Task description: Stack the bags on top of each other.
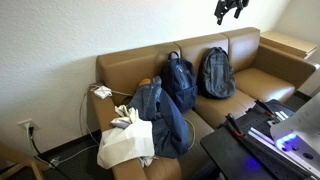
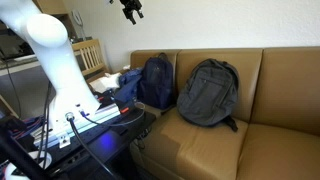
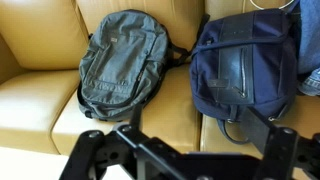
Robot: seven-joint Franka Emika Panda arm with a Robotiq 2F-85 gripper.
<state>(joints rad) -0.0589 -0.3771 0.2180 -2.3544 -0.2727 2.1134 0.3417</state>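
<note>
A dark navy backpack [image 1: 180, 82] and a dark grey backpack [image 1: 215, 72] lean upright, side by side, against the back of a tan leather sofa [image 1: 255, 85]. Both also show in an exterior view, navy [image 2: 155, 82] and grey [image 2: 208, 92]. In the wrist view the grey backpack [image 3: 122, 55] is at the left and the navy backpack [image 3: 245, 62] at the right, with a strip of seat between them. My gripper [image 1: 230, 10] hangs high above the sofa, well clear of both bags. It is open and empty, as the wrist view [image 3: 185, 150] shows.
A white cloth tote [image 1: 125, 140] and a blue denim heap [image 1: 160, 120] lie on the sofa's end seat beside the navy backpack. A wooden side table [image 1: 290, 42] stands past the other end. A wooden chair [image 2: 85, 55] and the robot's white base [image 2: 70, 107] stand nearby.
</note>
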